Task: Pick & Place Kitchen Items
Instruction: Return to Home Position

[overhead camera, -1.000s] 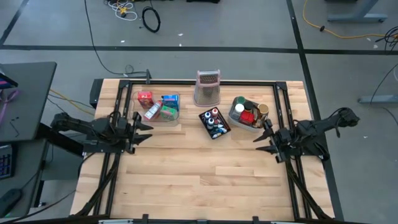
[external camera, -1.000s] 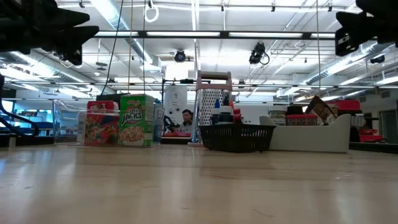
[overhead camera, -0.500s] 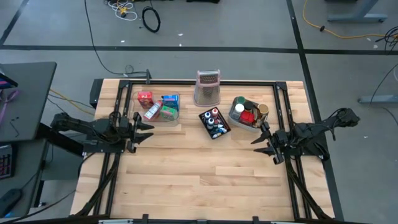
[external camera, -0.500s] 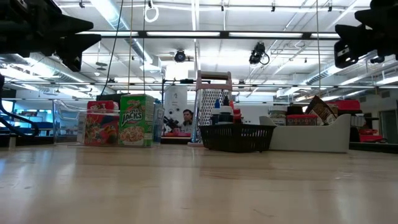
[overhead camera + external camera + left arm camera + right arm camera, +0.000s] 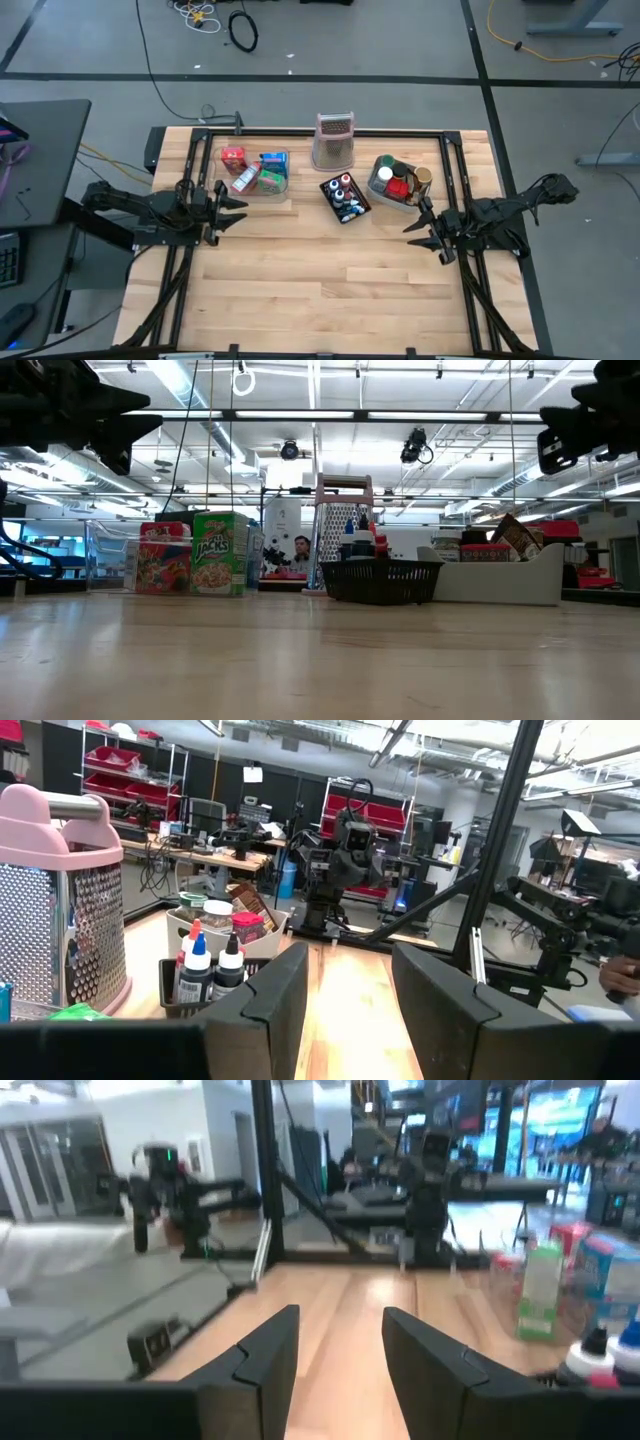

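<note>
The kitchen items sit in three containers along the table's far half. Red, blue and green packets [image 5: 252, 170] stand in a clear tray [image 5: 283, 154]. Small dropper bottles [image 5: 343, 193] fill a black mesh basket [image 5: 331, 207]. Cans [image 5: 399, 180] rest in a grey bin [image 5: 376, 187]. My left gripper [image 5: 234, 205] hovers open near the table's left edge, pointing level toward the right, just in front of the tray. My right gripper [image 5: 417, 227] hovers open near the right edge, pointing left, in front of the bin. Nothing lies between either pair of fingers [image 5: 350, 1010] [image 5: 340, 1360].
A tall metal grater with a pink handle [image 5: 333, 140] stands at the far middle, between tray and bin. A black frame [image 5: 320, 131] runs along the table's far and side edges. Bare wood [image 5: 320, 280] fills the near half.
My right gripper has sunk a little, staying open and level. The left arm and all the items have kept their places.
</note>
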